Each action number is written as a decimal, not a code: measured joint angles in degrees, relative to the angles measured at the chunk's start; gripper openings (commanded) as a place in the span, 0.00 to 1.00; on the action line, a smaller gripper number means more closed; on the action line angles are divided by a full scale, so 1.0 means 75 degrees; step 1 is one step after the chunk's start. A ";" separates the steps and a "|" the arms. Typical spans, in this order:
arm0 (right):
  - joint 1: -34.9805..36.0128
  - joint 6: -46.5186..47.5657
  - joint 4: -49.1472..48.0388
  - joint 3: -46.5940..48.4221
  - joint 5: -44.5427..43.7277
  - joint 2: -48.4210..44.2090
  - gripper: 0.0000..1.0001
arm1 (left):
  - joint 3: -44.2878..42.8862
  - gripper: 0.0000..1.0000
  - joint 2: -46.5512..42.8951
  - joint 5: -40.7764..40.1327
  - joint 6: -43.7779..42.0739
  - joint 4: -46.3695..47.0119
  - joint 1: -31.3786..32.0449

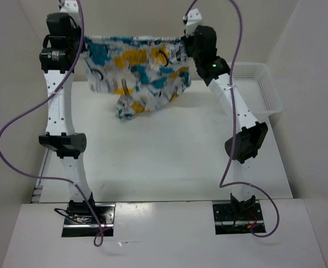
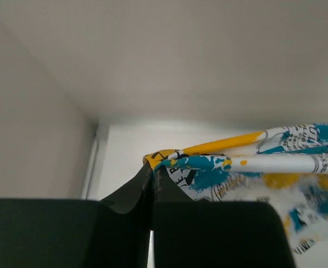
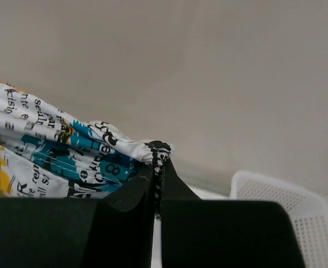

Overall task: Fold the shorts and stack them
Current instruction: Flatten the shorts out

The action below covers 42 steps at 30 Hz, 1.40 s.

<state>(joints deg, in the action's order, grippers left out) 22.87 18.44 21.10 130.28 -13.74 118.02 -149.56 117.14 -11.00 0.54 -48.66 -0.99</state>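
Observation:
The shorts [image 1: 136, 70], white with teal, yellow and black print, hang stretched in the air at the back of the table. My left gripper [image 1: 83, 44] is shut on their left top corner, and my right gripper [image 1: 184, 43] is shut on their right top corner. The lower part droops down to a bunch well above the table top. In the left wrist view the fingertips [image 2: 153, 170] pinch a yellow and teal edge of the shorts [image 2: 236, 167]. In the right wrist view the fingertips [image 3: 157, 163] pinch a black-and-white hem of the shorts [image 3: 58, 148].
A white plastic mesh basket [image 1: 259, 89] stands at the back right of the table, and it shows in the right wrist view [image 3: 292, 204]. White walls enclose the table [image 1: 153, 151] at the back and both sides.

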 measured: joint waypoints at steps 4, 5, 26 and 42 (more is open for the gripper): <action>-0.0023 -0.0557 -0.0160 0.0801 -0.0297 -0.0562 0.00 | -0.3194 0.00 0.0411 -0.0015 -0.0026 -0.0318 0.0318; -0.0020 -0.0595 -0.0187 0.0743 -0.0294 -0.0772 0.00 | -0.3500 0.00 0.0248 0.0055 -0.0023 -0.0417 0.0385; 0.0493 0.2678 0.1309 -0.9192 0.1527 -0.4167 0.00 | 1.1036 0.00 -0.5444 0.0726 -0.0035 -0.0979 0.1725; 0.1291 0.3835 0.1955 -1.0515 0.1702 -0.5047 0.11 | 1.2581 0.14 -0.6406 0.0799 -0.0044 -0.1906 0.3016</action>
<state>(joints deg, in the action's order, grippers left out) 32.56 47.20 35.77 51.42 -0.97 80.16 -55.20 69.10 -5.02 0.21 -62.96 21.63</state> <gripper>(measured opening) 0.036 0.103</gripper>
